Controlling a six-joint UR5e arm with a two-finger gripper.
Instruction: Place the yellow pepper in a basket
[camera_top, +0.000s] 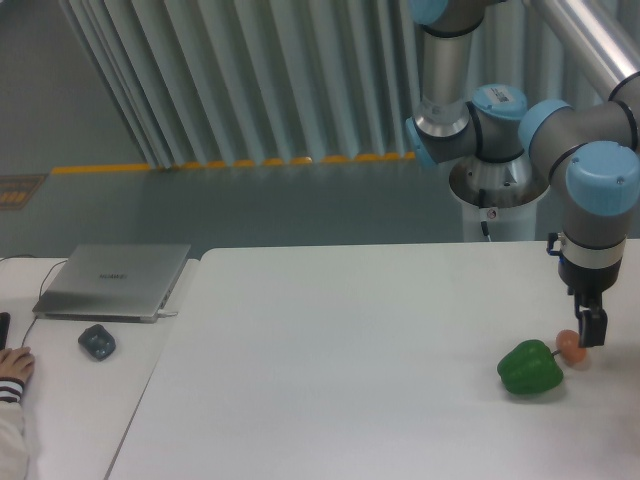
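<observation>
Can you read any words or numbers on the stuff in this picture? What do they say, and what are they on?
Laptop: a small mark in the middle of its closed lid, too small and blurred to read.
Robot arm: a small dark mark on the blue joint cap, too blurred to read.
Robot base: a tiny red and white spot, maybe a sticker, not readable.
Nothing else shows any words or numbers.

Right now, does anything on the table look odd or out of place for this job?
Yes. No yellow pepper and no basket show anywhere in view. On the table lie only a green pepper and a small brown egg beside its stem. The gripper hangs well above the table, not at anything yellow. Nothing looks spilled or damaged.
</observation>
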